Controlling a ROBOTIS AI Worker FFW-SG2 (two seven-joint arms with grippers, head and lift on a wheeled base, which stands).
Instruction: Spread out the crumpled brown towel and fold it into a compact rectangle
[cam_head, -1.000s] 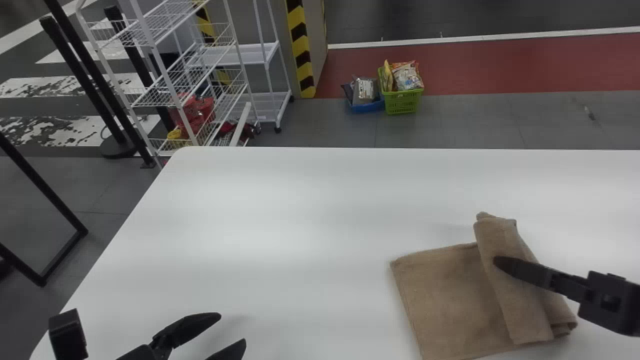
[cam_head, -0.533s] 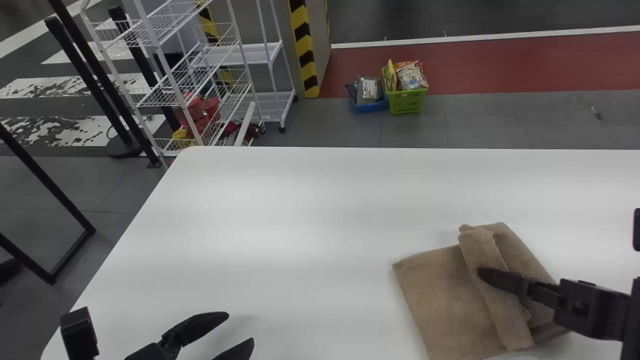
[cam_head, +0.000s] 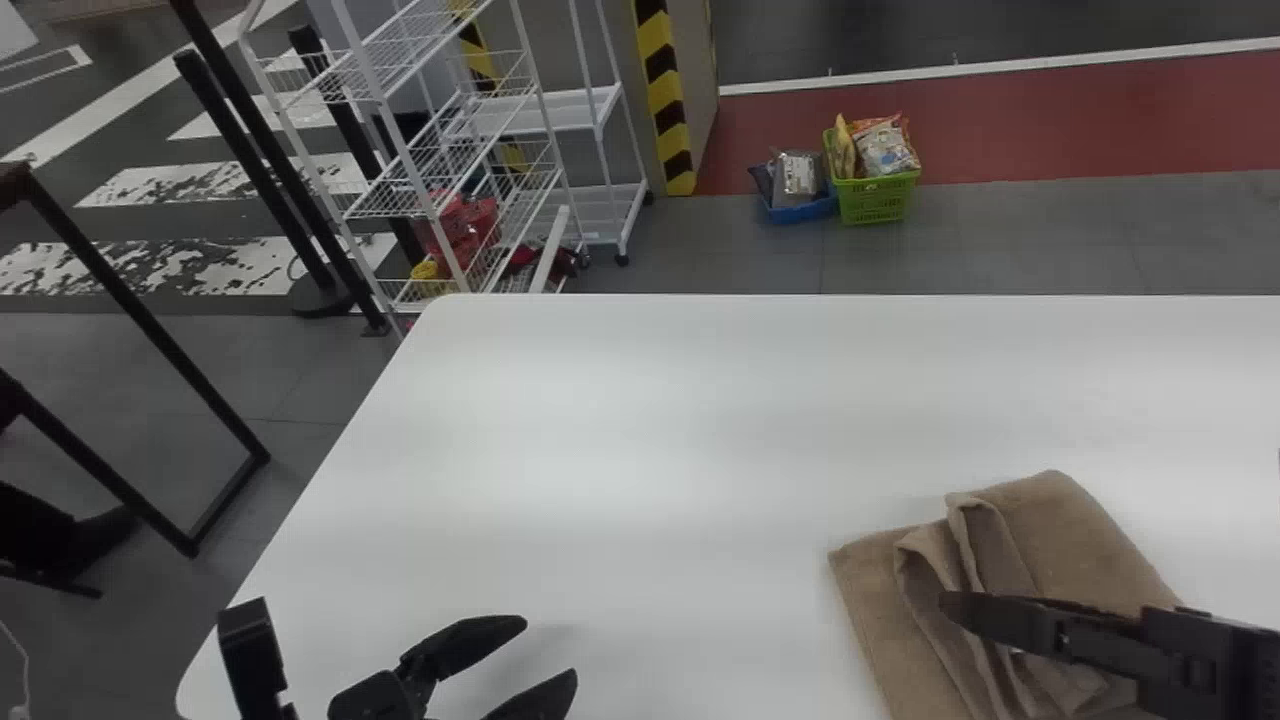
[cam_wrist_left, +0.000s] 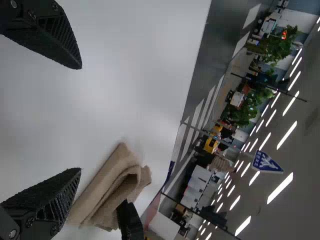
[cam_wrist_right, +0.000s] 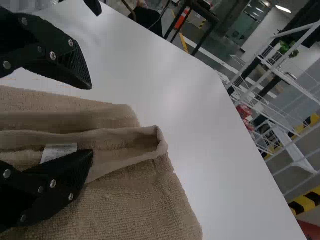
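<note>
Released at right gripper (cam_wrist_right: 91, 119) | Poised over rumpled flap (cam_head: 930, 568) of brown towel (cam_head: 1080, 540), on right of white tabletop (cam_head: 640, 450) | Well apart from left gripper (cam_head: 550, 649), likewise released | Likely next: smooth flap using nearer gripper

White racks (cam_head: 560, 110) stand past the far left corner of the table (cam_head: 700, 420), near a striped pillar (cam_head: 661, 60); grey floor (cam_head: 1000, 235) meets red flooring (cam_head: 1050, 130); strip lights (cam_wrist_left: 280, 188) glow overhead.

No wording can be made out here! A blue sign (cam_wrist_left: 267, 162) with white markings is seen in the room beyond, and a white label (cam_wrist_right: 58, 152) is borne by the brown towel (cam_wrist_right: 145, 200), its print unreadable.
</note>
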